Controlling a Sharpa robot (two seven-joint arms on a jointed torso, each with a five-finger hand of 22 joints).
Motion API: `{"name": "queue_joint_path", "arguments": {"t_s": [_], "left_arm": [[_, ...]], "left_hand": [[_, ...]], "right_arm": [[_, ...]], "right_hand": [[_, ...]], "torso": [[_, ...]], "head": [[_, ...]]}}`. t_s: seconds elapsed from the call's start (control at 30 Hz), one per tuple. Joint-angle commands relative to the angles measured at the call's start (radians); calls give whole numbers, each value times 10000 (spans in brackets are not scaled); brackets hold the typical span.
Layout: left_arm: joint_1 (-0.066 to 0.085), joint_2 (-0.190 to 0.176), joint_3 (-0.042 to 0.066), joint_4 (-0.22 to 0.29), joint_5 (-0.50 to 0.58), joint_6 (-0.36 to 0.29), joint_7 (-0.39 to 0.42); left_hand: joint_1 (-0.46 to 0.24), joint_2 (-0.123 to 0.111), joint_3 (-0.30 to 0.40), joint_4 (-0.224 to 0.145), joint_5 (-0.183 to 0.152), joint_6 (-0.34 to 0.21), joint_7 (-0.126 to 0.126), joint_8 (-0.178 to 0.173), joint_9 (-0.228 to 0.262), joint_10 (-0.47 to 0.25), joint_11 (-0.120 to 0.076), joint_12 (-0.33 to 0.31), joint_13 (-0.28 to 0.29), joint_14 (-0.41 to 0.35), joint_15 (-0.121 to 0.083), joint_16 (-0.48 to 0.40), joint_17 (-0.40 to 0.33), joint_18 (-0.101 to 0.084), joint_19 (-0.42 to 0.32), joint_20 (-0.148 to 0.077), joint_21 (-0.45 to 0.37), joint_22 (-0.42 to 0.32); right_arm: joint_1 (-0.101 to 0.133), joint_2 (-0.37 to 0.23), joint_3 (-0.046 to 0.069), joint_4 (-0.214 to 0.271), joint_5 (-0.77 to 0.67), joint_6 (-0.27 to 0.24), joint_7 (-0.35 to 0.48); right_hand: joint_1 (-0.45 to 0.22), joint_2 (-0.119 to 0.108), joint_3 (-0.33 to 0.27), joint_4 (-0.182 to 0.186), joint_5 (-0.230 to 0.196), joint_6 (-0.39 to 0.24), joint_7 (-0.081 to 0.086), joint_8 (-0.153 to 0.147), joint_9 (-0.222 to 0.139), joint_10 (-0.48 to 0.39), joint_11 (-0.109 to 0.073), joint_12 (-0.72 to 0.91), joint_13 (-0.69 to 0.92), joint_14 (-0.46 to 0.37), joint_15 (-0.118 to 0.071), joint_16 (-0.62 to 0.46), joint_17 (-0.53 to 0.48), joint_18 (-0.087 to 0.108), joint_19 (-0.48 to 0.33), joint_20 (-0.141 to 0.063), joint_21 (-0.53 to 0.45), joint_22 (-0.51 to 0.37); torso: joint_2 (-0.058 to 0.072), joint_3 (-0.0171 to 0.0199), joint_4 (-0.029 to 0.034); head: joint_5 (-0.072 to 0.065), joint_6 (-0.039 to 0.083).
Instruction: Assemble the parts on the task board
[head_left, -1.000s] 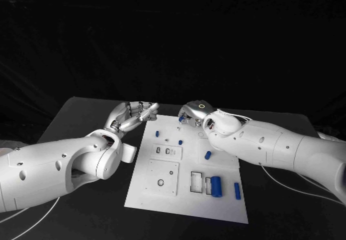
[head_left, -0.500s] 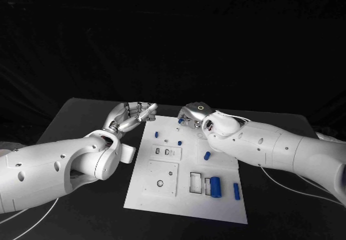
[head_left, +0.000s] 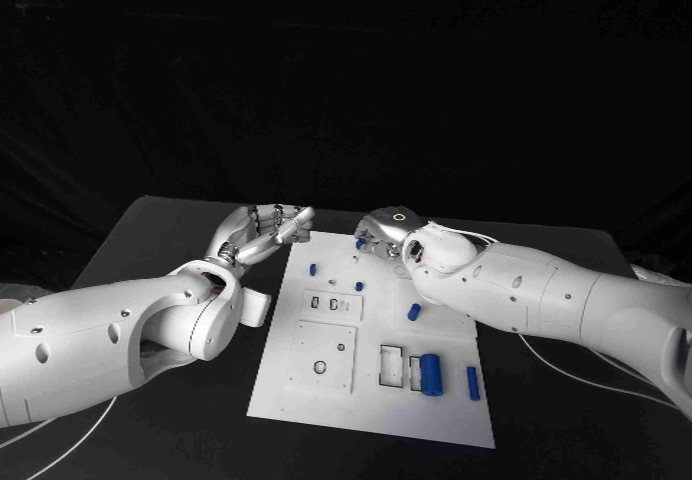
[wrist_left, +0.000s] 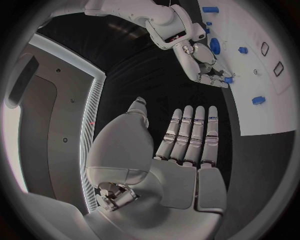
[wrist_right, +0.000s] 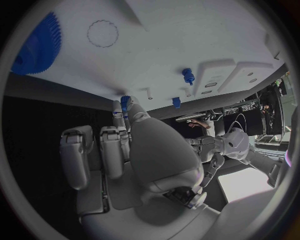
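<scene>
Black tabletop (head_left: 159, 235) before a dark backdrop. White task board (head_left: 382, 400) at centre, blue parts (head_left: 431, 373) lying on it. Left robot hand (head_left: 267, 228): fingers straight, apart, empty, beside the board's far corner. Right robot hand (head_left: 381, 234): letting go of a small blue part (wrist_left: 229, 80) at the far edge.

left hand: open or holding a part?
Open. In the left wrist view the left hand has its fingers straight and apart, palm bare, over black table beside the task board.
</scene>
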Motion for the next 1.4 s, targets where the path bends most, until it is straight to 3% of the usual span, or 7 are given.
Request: {"name": "queue_joint_path", "arguments": {"t_s": [0.03, 0.23, 0.7, 1.0, 1.13, 1.23, 1.4], "left_arm": [[30, 27, 11, 12, -58, 16, 93], [30, 47, 11, -13, -58, 22, 94], [26, 266, -2, -315, -50, 97, 105], [16, 526, -45, -666, -37, 170, 109], [13, 601, -58, -742, -34, 220, 108], [11, 624, -65, -771, -33, 239, 110], [8, 619, -72, -774, -31, 247, 106]], "left_hand": [[22, 113, 72, 11, -41, -46, 237, 51, 11, -65, 22, -51, 16, -40, 37, -27, 10, 155, -41, -2, -45, -12], [22, 113, 72, 11, -41, -46, 237, 51, 11, -65, 22, -51, 16, -40, 37, -27, 10, 155, -41, -2, -45, -12], [34, 131, 72, 11, -42, -58, 238, 60, 14, -64, 23, -53, 18, -43, 38, -31, 12, 155, -43, -1, -48, -16], [40, 148, 75, 11, -43, -69, 239, 63, 15, -65, 24, -55, 18, -46, 39, -33, 13, 154, -46, -1, -50, -19], [47, 165, 76, 11, -43, -80, 241, 67, 16, -67, 25, -57, 19, -51, 40, -36, 14, 154, -48, -1, -52, -22], [47, 165, 76, 11, -43, -80, 241, 67, 16, -67, 25, -57, 19, -51, 40, -36, 14, 154, -48, -1, -52, -22], [47, 165, 76, 11, -43, -80, 241, 67, 16, -67, 25, -57, 19, -51, 40, -36, 14, 154, -48, -1, -52, -22]], "right_arm": [[-2, 17, 1, 12, -90, 325, -213], [-2, -70, 0, 143, 157, -247, -99], [568, -2456, -4, 3076, 3745, -1544, 343], [1197, -4584, -30, 4918, 5267, -695, 428], [1271, -4959, -73, 5052, 5378, -10, 230], [1283, -5069, -129, 4989, 5354, 422, 42], [1187, -5153, -199, 4774, 4954, 692, -200]], "right_hand": [[-365, -342, -257, 133, -85, -1205, -20, -30, -28, -663, 216, 37, 22, 1048, 177, 41, 2633, -68, 1044, 187, 45, 2630], [-954, -679, -569, 334, -80, -3619, -11, -141, -124, -1474, 430, 38, 32, 1048, 314, 41, 2633, -68, 1044, 390, 45, 2630], [-1106, -503, -461, 455, -70, -1364, 690, 324, 203, 100, 272, 656, 264, 1048, 257, 41, 2633, -68, 1044, 404, 45, 2630], [-1586, -763, -702, 709, -19, -2680, -53, 35, 0, 1629, -454, 2038, 1296, 773, -400, -161, 1865, -68, 1044, -219, 45, 2630], [-1969, -810, -520, 370, 202, -3212, -446, -36, 64, -2676, -440, 7908, 7415, 752, -417, -99, 2060, -62, 1024, -375, 33, 2616], [-2436, -894, -531, 446, 238, -3325, -808, -45, 49, -92, -464, 12448, 12089, 1012, -300, 28, 2574, 7, 742, -200, -134, 2433], [-3082, -1142, -474, 419, 1369, -1918, -741, 169, 335, 5214, -383, 15147, 15125, 1048, -183, 41, 2633, -61, 1017, -73, 28, 2614]], "torso": [[-6, -3, 7], [-6, 5, -7], [-40, 12, -31], [-172, 29, -118], [-202, 28, -125], [-188, 37, -145], [-173, 26, -101]], "head": [[-5, -4], [1, -12], [-240, 140], [-628, 38], [-861, 14], [-923, 24], [-1026, 31]]}}
